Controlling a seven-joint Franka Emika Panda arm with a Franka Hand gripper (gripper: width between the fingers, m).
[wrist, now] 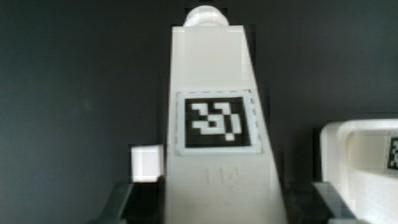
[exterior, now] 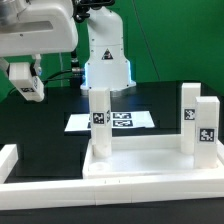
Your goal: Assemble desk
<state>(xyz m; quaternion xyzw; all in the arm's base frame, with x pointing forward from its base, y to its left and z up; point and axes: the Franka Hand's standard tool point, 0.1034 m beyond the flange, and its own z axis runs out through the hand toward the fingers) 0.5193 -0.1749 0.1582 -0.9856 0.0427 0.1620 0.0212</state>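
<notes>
In the wrist view a white square leg [wrist: 217,90] with a black-and-white tag runs straight out from between my dark fingers [wrist: 139,198], and my gripper [wrist: 222,192] is shut on its near end. In the exterior view the gripper [exterior: 28,90] hangs high at the exterior view's left, well away from the desk. The white tabletop [exterior: 150,163] lies flat near the front. One tagged leg [exterior: 99,118] stands upright on its left corner. Two more legs [exterior: 190,113] [exterior: 207,126] stand on its right side. A corner of the tabletop [wrist: 361,150] also shows in the wrist view.
The marker board [exterior: 112,121] lies on the black table behind the tabletop. A low white border bar [exterior: 90,197] runs along the front and another [exterior: 8,158] along the exterior view's left. The arm's white base [exterior: 104,55] stands at the back.
</notes>
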